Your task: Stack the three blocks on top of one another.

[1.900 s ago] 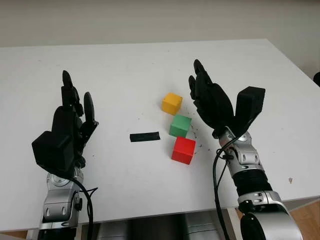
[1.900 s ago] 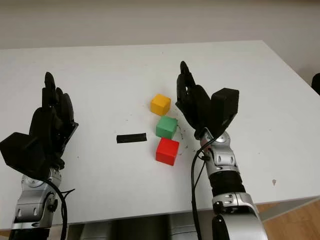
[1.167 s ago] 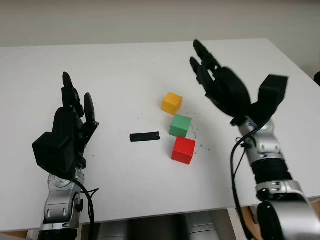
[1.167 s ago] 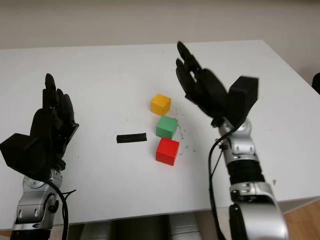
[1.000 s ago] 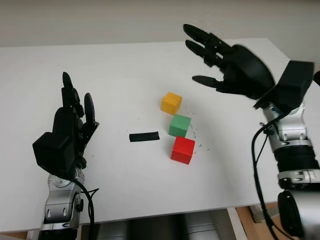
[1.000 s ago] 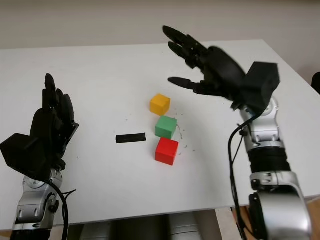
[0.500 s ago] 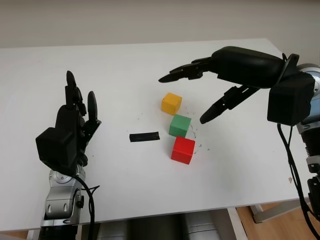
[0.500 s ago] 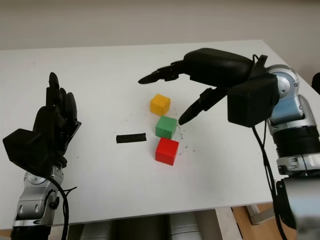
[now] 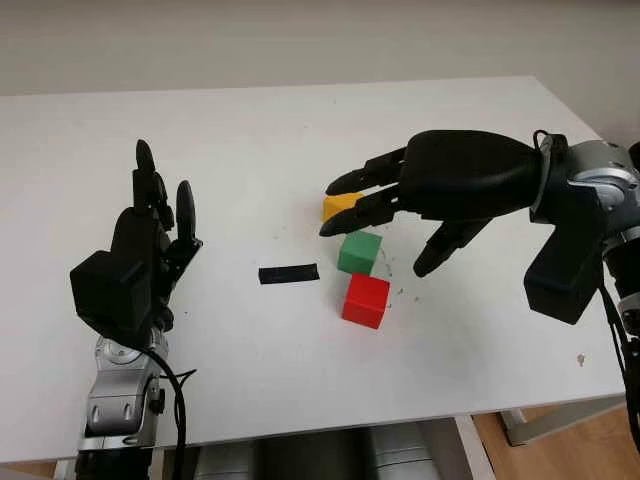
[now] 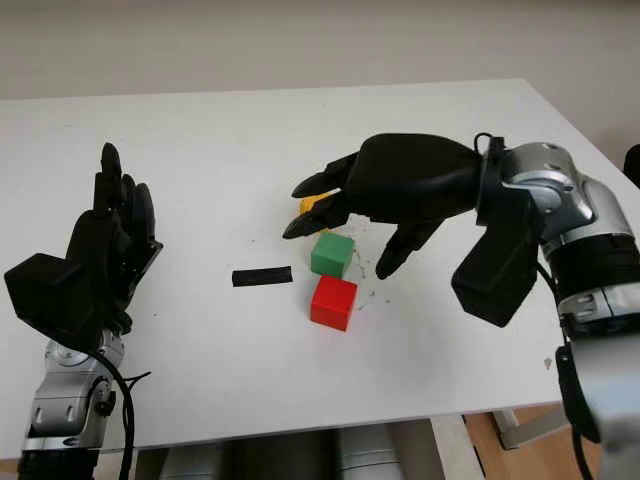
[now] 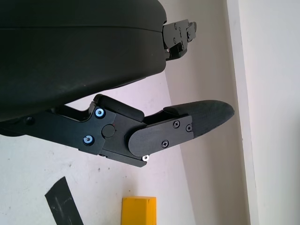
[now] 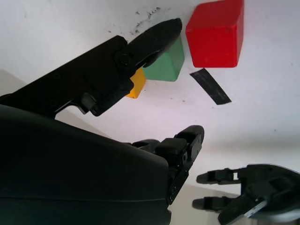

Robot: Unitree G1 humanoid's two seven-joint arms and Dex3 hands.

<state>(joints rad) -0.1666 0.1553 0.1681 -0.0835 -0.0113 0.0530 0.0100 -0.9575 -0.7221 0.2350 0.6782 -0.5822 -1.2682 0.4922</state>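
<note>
Starting at the table's left, the left hand (image 9: 150,240) is raised, open and empty, black tape strip (image 9: 289,273) mid-table, then the open right hand (image 9: 420,190) hovers above yellow block (image 9: 338,204), green block (image 9: 360,252), red block (image 9: 366,298).

White table (image 9: 250,150): yellow (image 9: 338,206), green (image 9: 359,252), red blocks (image 9: 365,299), black tape (image 9: 288,273)

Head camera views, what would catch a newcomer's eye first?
The big black right hand hangs open above the yellow block and green block at mid-table. Just nearer the robot sits the red block, none stacked. The left hand is open, raised at the left.
</note>
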